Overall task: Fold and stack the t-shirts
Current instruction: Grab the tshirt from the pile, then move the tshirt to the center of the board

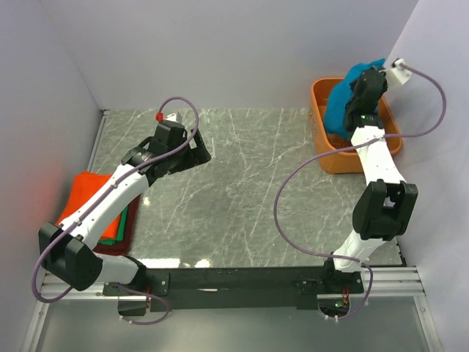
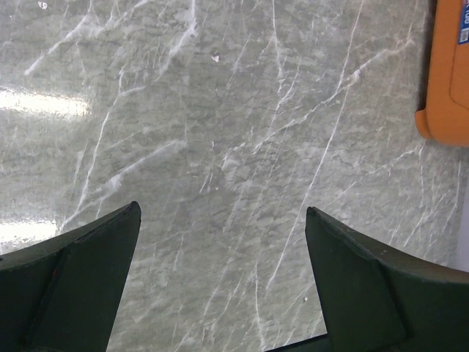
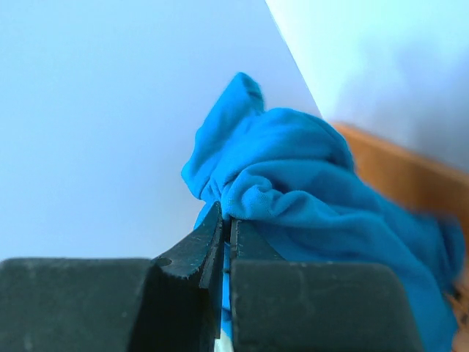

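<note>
Right wrist: I see teal-blue t-shirt (image 3: 293, 183) crumpled, bunched, pinched by right gripper (image 3: 227, 220). Left gripper (image 2: 223, 211) spread wide, empty. Blue label (image 2: 463, 22) on orange basket (image 2: 447, 88): unreadable.

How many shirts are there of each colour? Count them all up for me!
blue shirt: 1
orange shirt: 1
green shirt: 1
dark red shirt: 1
Total: 4 shirts in view
</note>
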